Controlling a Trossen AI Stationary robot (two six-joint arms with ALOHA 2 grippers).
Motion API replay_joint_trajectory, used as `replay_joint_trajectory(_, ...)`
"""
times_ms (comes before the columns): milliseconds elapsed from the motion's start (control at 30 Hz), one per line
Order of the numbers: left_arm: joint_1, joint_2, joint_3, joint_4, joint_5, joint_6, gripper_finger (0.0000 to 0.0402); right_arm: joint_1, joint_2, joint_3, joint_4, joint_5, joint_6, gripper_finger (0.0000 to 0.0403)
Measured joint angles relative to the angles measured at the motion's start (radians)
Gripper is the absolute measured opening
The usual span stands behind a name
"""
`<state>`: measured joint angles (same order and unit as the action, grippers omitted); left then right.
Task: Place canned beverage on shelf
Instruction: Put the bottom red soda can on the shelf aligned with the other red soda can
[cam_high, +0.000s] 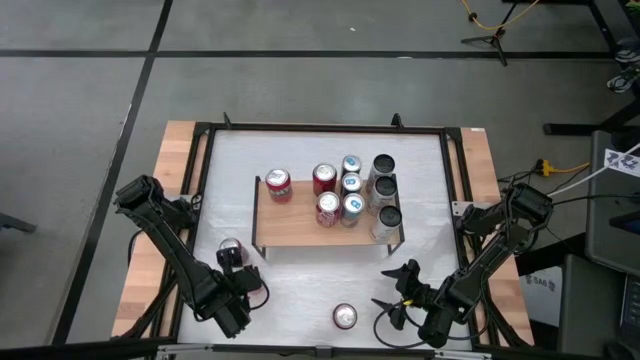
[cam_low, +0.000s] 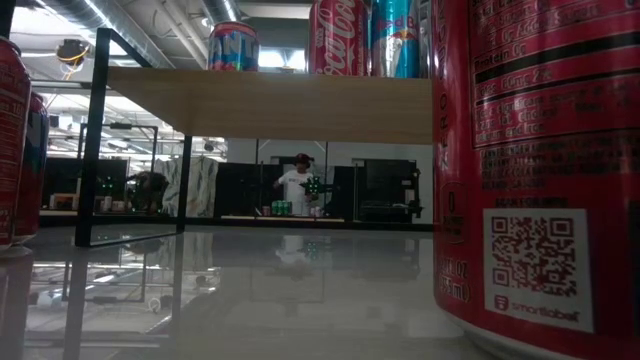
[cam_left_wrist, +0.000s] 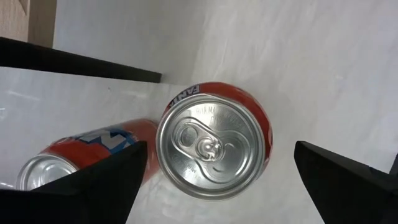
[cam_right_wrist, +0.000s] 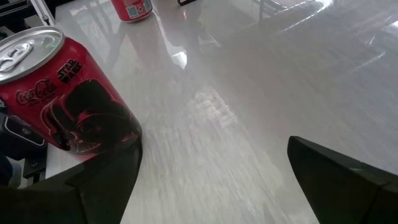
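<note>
Pre-grasp step: left gripper (cam_high: 236, 290), fingers apart, hovers over orange aluminium can (cam_high: 230, 250) at seven o'clock of wooden-topped shelf (cam_high: 300, 222); next, descend and clamp.

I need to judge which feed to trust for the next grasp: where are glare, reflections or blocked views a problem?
Low view: a red can right at the lens blocks the right side, and the glossy tabletop mirrors the room. Right wrist view: bright glare streaks on the tabletop beside the Coca-Cola can. Left wrist view: evenly lit, Fanta can top sharp. High view: clear.
</note>
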<state>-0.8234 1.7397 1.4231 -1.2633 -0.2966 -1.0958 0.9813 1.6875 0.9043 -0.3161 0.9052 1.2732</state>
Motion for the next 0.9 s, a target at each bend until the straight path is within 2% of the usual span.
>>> replay_joint_trajectory(633, 0.0, 0.0, -0.001, 0.052, -0.018, -0.025, 0.0396, 0.0, 0.0, 0.0, 0.0, 0.0, 0.0, 0.0392)
replay_joint_trajectory(767, 0.0, 0.0, -0.001, 0.046, -0.017, 0.007, 0.0396, 0.0, 0.0, 0.0, 0.0, 0.0, 0.0, 0.0392)
replay_joint_trajectory(900, 0.0, 0.0, -0.001, 0.045, -0.02, 0.106, 0.0396, 0.0, 0.0, 0.0, 0.0, 0.0, 0.0, 0.0392)
